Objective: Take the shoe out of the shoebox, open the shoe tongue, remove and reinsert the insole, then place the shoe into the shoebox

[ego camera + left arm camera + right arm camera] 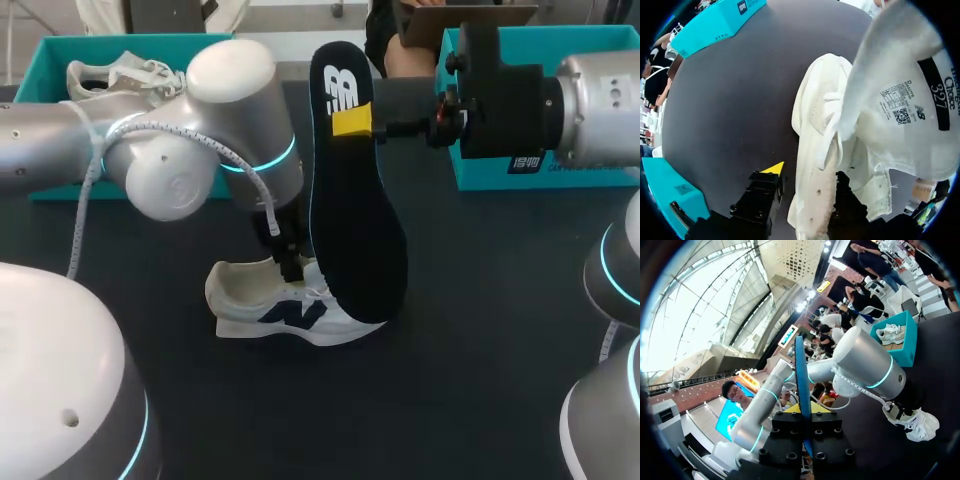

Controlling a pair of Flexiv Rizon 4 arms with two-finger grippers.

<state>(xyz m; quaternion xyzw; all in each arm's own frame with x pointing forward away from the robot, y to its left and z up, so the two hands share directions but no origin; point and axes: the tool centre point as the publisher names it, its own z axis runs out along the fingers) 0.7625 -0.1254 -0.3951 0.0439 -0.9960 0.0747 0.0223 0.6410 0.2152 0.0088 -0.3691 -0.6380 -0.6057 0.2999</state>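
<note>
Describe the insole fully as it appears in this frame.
The insole is black on its face, with a white logo near the upper end and a blue-looking edge. It stands nearly upright above the table, pinched near its upper end by the right gripper. Its lower end overlaps the white shoe, contact unclear.

white shoe [290, 315], teal shoeboxes [42, 72] on dark table [450, 390]

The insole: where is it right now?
In the head view, the insole stands upright at the middle, in the jaws of the right gripper, above the shoe.
</note>
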